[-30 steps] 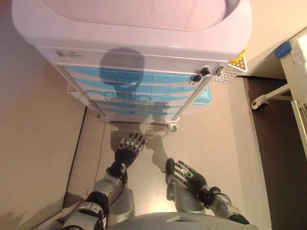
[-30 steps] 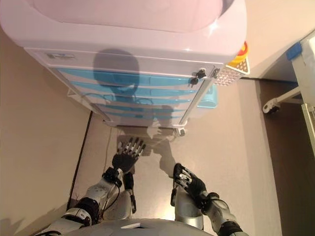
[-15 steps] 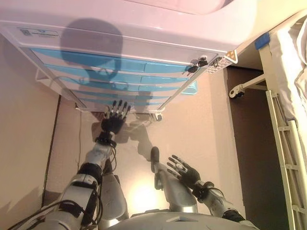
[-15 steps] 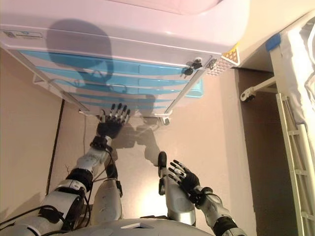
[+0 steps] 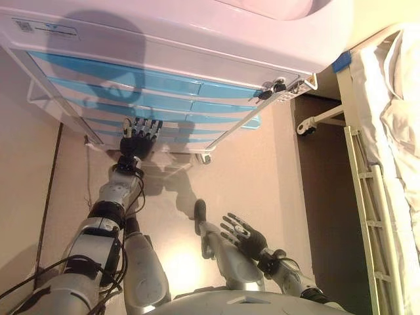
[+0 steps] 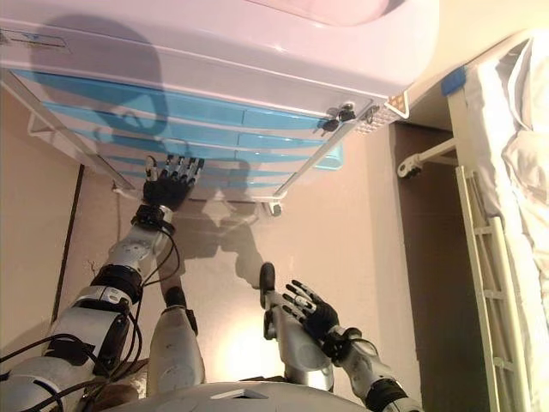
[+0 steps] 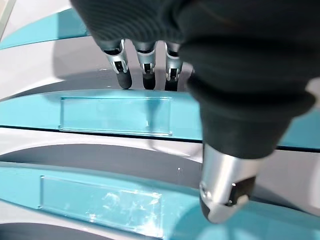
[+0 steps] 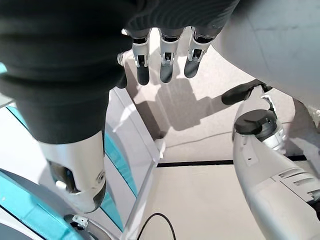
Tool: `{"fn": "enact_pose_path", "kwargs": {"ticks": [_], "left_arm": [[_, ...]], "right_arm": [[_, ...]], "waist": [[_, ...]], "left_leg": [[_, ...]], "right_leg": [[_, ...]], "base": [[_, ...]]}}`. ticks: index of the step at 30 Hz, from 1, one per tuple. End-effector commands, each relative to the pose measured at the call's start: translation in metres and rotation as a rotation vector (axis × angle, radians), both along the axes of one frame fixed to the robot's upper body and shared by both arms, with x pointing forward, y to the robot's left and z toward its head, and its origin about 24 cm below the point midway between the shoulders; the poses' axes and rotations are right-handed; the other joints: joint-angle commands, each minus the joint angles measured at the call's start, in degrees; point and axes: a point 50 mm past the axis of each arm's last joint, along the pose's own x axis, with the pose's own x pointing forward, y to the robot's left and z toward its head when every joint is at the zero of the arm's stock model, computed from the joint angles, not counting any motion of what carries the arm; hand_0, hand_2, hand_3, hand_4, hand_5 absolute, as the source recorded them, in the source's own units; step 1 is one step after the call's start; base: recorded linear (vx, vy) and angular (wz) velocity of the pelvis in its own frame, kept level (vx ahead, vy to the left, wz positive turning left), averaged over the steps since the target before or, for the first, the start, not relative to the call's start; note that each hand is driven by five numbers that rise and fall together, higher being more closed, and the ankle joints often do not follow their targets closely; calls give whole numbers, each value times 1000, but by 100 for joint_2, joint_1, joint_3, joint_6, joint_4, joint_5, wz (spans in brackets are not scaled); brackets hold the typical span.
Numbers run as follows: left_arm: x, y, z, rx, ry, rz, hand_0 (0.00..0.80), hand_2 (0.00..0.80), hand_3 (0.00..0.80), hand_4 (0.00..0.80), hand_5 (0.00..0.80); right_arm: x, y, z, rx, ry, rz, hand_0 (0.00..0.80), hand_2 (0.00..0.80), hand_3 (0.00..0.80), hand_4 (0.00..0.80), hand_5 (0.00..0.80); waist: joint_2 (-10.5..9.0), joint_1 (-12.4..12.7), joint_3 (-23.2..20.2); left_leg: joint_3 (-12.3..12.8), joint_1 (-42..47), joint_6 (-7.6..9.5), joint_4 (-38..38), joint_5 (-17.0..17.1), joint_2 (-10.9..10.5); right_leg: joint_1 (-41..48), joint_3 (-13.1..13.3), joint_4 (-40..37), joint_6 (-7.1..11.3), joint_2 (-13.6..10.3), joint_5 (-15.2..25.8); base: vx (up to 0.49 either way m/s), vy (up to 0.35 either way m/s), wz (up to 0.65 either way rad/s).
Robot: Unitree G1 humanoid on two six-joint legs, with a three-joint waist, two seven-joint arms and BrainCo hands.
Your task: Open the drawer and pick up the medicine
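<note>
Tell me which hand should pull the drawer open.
Left. The left hand is already up at the blue drawer fronts of the cart, fingers straight, fingertips close to a drawer. The right hand hangs low over the floor, well back from the cart.

One white cart (image 5: pixel 197 39) stands at 12 o'clock, with at least four teal drawers (image 5: pixel 131 82) showing. One bed (image 5: pixel 387 164) lies at 3 o'clock.

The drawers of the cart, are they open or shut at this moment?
Shut. The blue drawers all lie flush in the cart; none stands out. The left robot hand reaches them with straight fingers.
</note>
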Motion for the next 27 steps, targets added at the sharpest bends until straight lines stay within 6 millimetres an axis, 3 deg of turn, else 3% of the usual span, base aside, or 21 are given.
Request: {"fn": "enact_pose_path", "kwargs": {"ticks": [1, 7, 8, 9, 16, 27], "left_arm": [[26, 8, 66, -18, -201, 25, 0, 0, 0, 0, 0], [28, 15, 82, 2, -288, 50, 0, 0, 0, 0, 0], [27, 16, 84, 12, -304, 52, 653, 653, 653, 653, 653], [27, 15, 84, 20, -313, 53, 800, 800, 800, 800, 800], [22, 9, 74, 47, -315, 23, 800, 800, 800, 800, 800], [-8, 3, 2, 39, -169, -13, 800, 800, 800, 800, 800]], "right_arm": [[-30, 11, -8, 50, 64, 53, 0, 0, 0, 0, 0], [-33, 10, -8, 58, 65, 52, 0, 0, 0, 0, 0], [-34, 10, -9, 61, 66, 50, 0, 0, 0, 0, 0], [-33, 10, -9, 62, 65, 49, 0, 0, 0, 0, 0], [-29, 13, -6, 64, 51, 41, 0, 0, 0, 0, 0], [-22, 13, -2, 58, 28, 23, 0, 0, 0, 0, 0]], "waist": [[170, -49, 106], [141, -47, 147], [137, -37, 161], [138, -29, 169], [157, 49, 207], [183, 214, 284]], "left_leg": [[79, 217, 468, -755, 319, -244], [65, 245, 465, -729, 275, -255], [59, 249, 465, -731, 274, -254], [48, 257, 465, -746, 276, -257], [-20, 344, 453, -883, 321, -285], [-188, 494, 402, -1130, 498, -321]], "right_leg": [[195, 177, 195, 455, -57, -127], [238, 180, 167, 457, -50, -119], [247, 174, 163, 456, -51, -116], [252, 170, 157, 454, -48, -112], [298, 101, 139, 439, -55, -113], [381, -87, 132, 377, -63, -105]], "base": [[25, -23, 3], [0, 0, 0], [0, 0, 0], [0, 0, 0], [1, -5, 1], [2, -10, 1]]}}
